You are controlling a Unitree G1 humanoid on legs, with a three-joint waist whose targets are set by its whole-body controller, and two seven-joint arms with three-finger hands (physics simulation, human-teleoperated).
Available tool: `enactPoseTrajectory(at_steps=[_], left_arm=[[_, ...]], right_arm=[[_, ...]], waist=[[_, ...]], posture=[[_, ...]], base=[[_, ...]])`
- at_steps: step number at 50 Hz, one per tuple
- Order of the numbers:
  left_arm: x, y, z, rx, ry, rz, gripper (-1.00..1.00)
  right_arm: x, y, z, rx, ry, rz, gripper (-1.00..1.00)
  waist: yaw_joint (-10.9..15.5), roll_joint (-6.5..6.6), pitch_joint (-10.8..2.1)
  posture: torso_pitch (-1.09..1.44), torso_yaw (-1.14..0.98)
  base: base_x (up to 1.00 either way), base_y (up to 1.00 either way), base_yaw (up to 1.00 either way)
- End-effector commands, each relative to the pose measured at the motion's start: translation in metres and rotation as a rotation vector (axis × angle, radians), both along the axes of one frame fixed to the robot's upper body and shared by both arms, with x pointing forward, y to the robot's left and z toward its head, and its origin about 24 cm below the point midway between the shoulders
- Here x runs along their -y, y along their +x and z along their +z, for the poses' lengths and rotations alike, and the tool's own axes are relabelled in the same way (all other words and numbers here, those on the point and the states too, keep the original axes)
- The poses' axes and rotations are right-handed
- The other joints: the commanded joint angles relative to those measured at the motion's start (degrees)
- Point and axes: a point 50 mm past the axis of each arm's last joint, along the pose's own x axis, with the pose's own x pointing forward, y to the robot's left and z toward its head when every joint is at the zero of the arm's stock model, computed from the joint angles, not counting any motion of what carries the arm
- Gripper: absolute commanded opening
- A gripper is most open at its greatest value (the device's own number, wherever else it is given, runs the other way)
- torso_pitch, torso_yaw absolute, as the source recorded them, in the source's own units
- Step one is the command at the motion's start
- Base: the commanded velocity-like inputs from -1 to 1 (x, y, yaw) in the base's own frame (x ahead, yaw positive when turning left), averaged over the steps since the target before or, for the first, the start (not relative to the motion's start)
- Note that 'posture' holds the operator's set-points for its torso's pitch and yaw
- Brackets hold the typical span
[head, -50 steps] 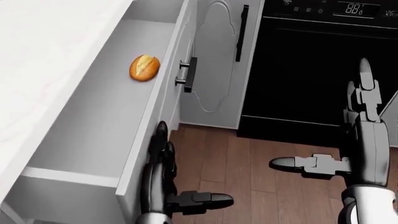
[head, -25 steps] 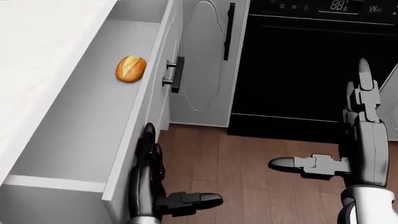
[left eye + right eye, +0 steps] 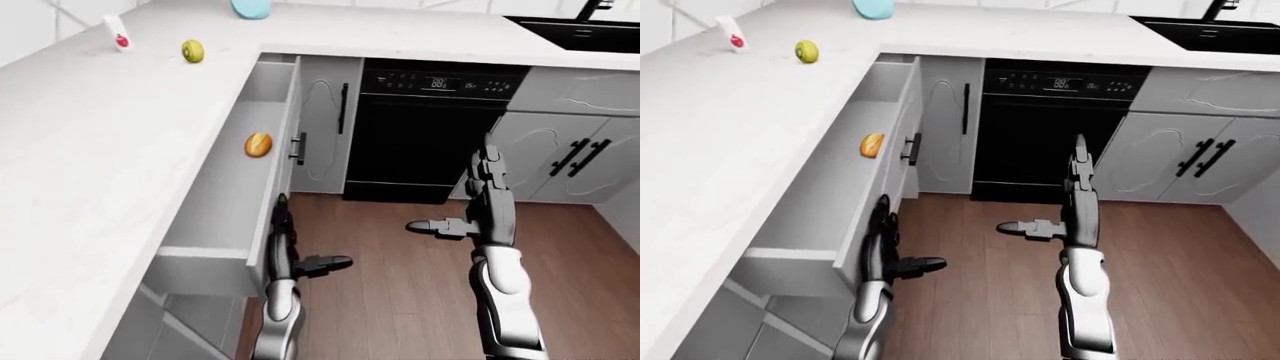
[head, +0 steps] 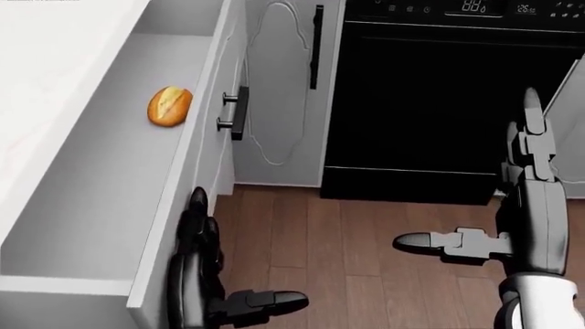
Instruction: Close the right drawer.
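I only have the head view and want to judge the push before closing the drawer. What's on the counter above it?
Observer: A small yellow-green fruit lies on the countertop, past your view's top edge.
Operator: Anything else near it?
Observer: A white carton with a red mark stands left of the fruit.
Operator: And right of the oven?
Observer: Grey cabinet doors with black handles, under a dark sink.

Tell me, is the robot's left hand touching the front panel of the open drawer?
Cannot tell. In the head view the left hand lies flat right beside the drawer front with no visible gap, but the contact itself isn't plainly shown.
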Motion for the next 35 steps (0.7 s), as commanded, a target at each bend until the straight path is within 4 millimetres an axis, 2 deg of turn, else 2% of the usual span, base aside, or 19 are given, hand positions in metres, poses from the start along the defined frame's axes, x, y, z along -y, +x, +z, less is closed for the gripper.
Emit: enactPoseTrajectory(at_steps=[1,12,35], left_arm=[[-0.023,0.004,0.015,0.080,-0.037,0.143,1.00],[-0.033,0.008,0.007,0.030,-0.027,0.248,1.00],[-0.062,0.003,0.015,0.051,-0.067,0.368,1.00]], right_arm=[[0.000,0.000,0.018,0.091,-0.020,0.003,1.00],[-0.001,0.000,0.019,0.092,-0.020,0.005,1.00],[-0.001,-0.001,0.019,0.092,-0.022,0.007,1.00]], waist=[[0.73,-0.29,-1.16],[0.66,-0.42,-0.87],[0.00,0.09,-1.17]], posture=[[0.00,0.00],[0.00,0.00],[0.00,0.00]], base=[[0.00,0.00,0.00],[0.00,0.00,0.00],[0.00,0.00,0.00]])
